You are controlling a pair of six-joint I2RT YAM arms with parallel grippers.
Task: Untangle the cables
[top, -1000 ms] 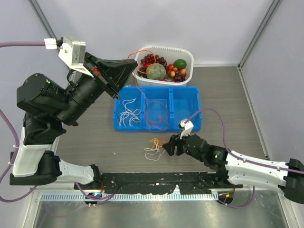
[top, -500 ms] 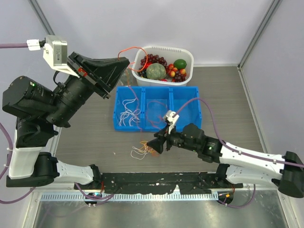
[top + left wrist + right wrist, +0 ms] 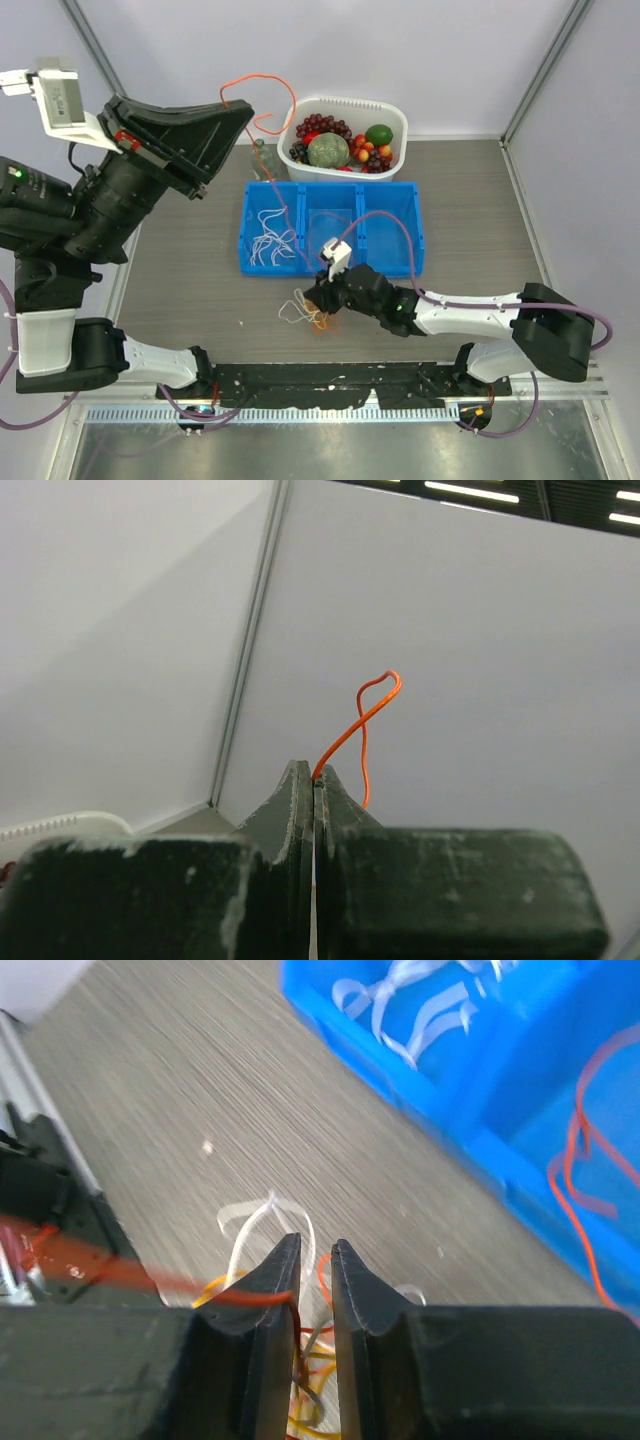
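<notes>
My left gripper (image 3: 247, 108) is raised high at the back left, shut on a thin red cable (image 3: 260, 78). The cable loops above the tips and runs down to the table; in the left wrist view it sticks out of the closed tips (image 3: 315, 770) as a red loop (image 3: 365, 715). A small tangle of white, orange-yellow and red cables (image 3: 303, 312) hangs above the table in front of the blue tray. My right gripper (image 3: 316, 297) is low on this tangle. Its jaws (image 3: 310, 1250) are nearly closed, with red, yellow and grey strands (image 3: 320, 1380) between them.
A blue three-compartment tray (image 3: 330, 186) holds white cables (image 3: 270, 238) in its left bin and a red cable (image 3: 330, 250) in the middle one. A white basket (image 3: 345, 102) of fruit stands behind it. The tray's front wall (image 3: 520, 1150) is close to my right gripper.
My left gripper has risen up and to the left, drawing the red cable out longer. My right gripper has moved left above the table, and the tangle has shifted left with it.
</notes>
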